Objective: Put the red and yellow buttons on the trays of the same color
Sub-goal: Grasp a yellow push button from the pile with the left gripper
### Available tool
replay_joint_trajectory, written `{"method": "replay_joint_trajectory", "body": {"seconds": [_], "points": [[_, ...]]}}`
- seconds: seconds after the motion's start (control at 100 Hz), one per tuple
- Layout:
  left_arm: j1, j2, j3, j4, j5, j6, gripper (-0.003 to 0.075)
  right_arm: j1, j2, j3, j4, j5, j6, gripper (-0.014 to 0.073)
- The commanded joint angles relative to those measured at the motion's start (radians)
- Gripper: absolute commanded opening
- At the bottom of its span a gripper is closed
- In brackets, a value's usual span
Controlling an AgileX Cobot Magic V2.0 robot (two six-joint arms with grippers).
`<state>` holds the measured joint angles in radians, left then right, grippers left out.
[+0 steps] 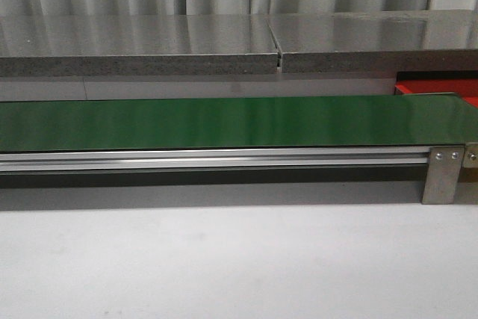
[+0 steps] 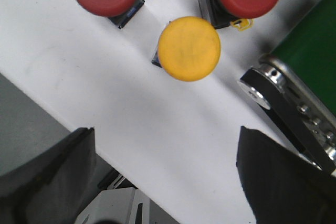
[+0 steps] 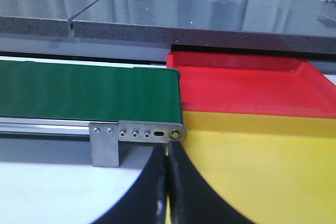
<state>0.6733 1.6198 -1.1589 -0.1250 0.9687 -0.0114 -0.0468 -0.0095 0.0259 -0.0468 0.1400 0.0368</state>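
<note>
The left tool (image 2: 165, 177) hangs with its two dark fingers (image 2: 50, 174) spread wide apart, nothing between them. The right tool (image 3: 168, 182) has its fingers (image 3: 191, 192) pressed together, tips touching, holding nothing.

Even, bright indoor light in all three views, no hard shadows. In the front view the long green conveyor belt (image 1: 224, 121) carries soft vertical sheen streaks, and the polished grey stone shelf (image 1: 224, 42) behind that belt mirrors the pale curtain folds. The white tabletop (image 1: 224, 259) in front of the belt looks grainy, slightly noisy. Left wrist view: the round yellow button cap (image 2: 189, 49) is sharp with a matte face and a faint shadow beside it; the dark left gripper fingers (image 2: 47, 182) nearer the lens are blurred. Right wrist view: the flat red plastic tray (image 3: 247, 85) and the yellow tray (image 3: 262, 166) are saturated, nearly flat in tone; the black right gripper fingers (image 3: 184, 192) are out of focus.
</note>
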Motion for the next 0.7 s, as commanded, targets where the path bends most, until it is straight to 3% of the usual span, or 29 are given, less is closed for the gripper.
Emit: {"method": "replay_joint_trajectory", "body": {"seconds": [0.0,0.53,0.69], "points": [[0.001,0.01,-0.062,-0.016,0.001,-0.013,0.0531,-0.007,-0.015,-0.009,-0.012,-0.078,-0.003,-0.0067],[0.001,0.229,-0.231,-0.09,0.052,-0.013,0.0522,-0.007,-0.015,-0.009,-0.012,-0.078,-0.003,-0.0067],[-0.001,0.249,-0.233,-0.094,0.05,-0.013,0.0449,-0.007,-0.015,-0.009,-0.012,-0.078,-0.003,-0.0067]]}}
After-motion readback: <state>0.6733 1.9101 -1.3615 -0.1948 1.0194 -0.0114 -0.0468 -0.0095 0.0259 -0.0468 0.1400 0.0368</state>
